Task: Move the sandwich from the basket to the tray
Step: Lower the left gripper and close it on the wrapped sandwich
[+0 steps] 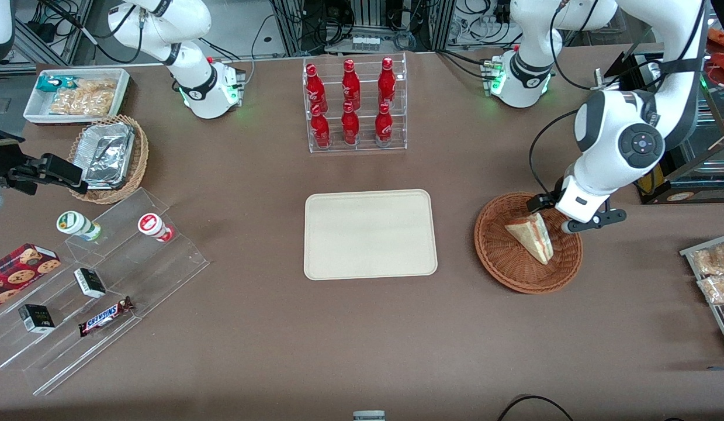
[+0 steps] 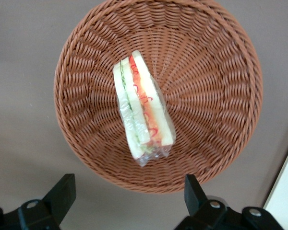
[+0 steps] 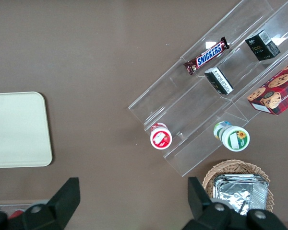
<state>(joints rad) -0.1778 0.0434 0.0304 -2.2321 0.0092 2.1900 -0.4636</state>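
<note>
- Hovering above the basket (image 1: 528, 242), the left gripper (image 2: 129, 201) has its 2 fingers (image 2: 62, 194) spread wide and holds nothing; the wrist view shows the gap between them lined up roughly with the sandwich.
- The sandwich (image 2: 141, 112) lies inside the basket near its middle, upright on its edge, filling edge showing red and green layers. It appears wrapped in clear film, which bunches at the narrow tip.
- Handling judgement: light, soft, easily crushed. The film is likely slippery, so a gentle pinch across the 2 bread faces, near the thick middle of the wedge, looks safest; the bunched tip would probably slip or tear.
- The fingers would need to drop inside the basket wall without catching the weave.
- The tray (image 1: 370, 234) sits bare on the table (image 1: 280, 327), beside the basket toward the parked arm's end; the 2 are apart, not touching.
- A clear rack of 6 red bottles (image 1: 353, 105) stands farther from the front camera than the tray, away from the direct line between basket and tray.
</note>
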